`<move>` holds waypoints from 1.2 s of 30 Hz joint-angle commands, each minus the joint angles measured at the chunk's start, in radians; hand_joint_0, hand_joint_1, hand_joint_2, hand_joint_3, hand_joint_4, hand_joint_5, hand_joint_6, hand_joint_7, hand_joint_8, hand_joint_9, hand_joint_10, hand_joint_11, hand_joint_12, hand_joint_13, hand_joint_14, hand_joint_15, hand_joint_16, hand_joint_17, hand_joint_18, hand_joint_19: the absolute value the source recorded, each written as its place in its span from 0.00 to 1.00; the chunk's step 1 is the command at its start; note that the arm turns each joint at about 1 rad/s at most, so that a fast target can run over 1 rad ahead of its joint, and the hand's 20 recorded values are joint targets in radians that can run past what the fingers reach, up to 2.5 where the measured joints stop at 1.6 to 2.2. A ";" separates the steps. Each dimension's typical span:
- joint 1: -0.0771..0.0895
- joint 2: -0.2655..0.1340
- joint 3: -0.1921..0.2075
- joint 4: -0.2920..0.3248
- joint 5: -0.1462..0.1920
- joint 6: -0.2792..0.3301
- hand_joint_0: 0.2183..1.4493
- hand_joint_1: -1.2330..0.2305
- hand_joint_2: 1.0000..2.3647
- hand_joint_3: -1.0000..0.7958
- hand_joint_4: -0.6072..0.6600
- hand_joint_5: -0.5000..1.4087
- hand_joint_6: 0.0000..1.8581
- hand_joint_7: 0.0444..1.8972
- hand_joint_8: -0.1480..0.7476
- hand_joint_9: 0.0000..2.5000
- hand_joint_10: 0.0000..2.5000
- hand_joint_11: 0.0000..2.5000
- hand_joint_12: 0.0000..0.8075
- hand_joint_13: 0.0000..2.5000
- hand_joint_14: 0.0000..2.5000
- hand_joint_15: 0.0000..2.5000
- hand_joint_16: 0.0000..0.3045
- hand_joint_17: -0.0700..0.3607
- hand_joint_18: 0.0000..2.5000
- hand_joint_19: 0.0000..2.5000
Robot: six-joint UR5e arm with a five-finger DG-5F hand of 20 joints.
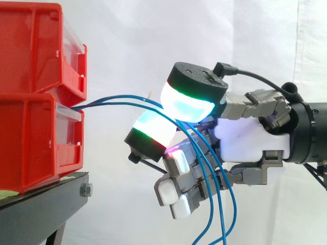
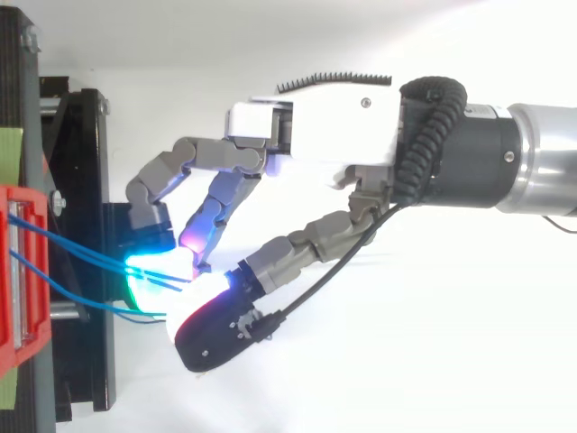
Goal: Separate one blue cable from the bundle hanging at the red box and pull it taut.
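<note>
Several thin blue cables (image 1: 117,97) leave the gap between the two stacked red bins (image 1: 30,148) and run right in a shallow arc. They pass between two glowing cyan-green fingertips (image 1: 191,99) of my hand (image 1: 250,138), then hang down past the palm and off the bottom of the side view. From above, the cables (image 2: 72,244) converge from the red bin (image 2: 22,271) into the pinch of the hand (image 2: 334,122). The fingers are curled, and the thumb and a finger are closed on the cables. I cannot tell whether one cable is apart from the others.
The red bins stand on a black stand (image 1: 46,199) at the left, with a bolt at its front edge. A white curtain hangs behind. There is open air below and to the right of the bins, where the arm reaches in.
</note>
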 commanded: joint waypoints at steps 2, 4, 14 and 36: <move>0.000 -0.001 0.000 -0.002 0.001 -0.008 0.40 0.18 0.00 0.28 0.53 0.18 0.49 0.60 0.51 0.37 0.01 0.28 0.44 0.35 0.01 0.19 0.13 0.37 0.34 0.17; 0.000 0.001 0.000 -0.003 0.001 -0.011 0.32 0.20 0.00 0.28 0.56 0.19 0.49 0.59 0.52 0.38 0.01 0.28 0.43 0.34 0.01 0.19 0.13 0.37 0.34 0.17; 0.000 0.001 0.000 -0.013 0.001 -0.017 0.30 0.49 0.00 0.28 0.55 0.20 0.46 0.58 0.52 0.40 0.01 0.27 0.39 0.34 0.01 0.20 0.11 0.34 0.32 0.19; -0.001 -0.001 -0.002 -0.014 0.001 -0.034 0.43 0.18 0.00 0.28 0.52 0.17 0.50 0.59 0.52 0.36 0.01 0.28 0.44 0.34 0.01 0.20 0.13 0.37 0.34 0.17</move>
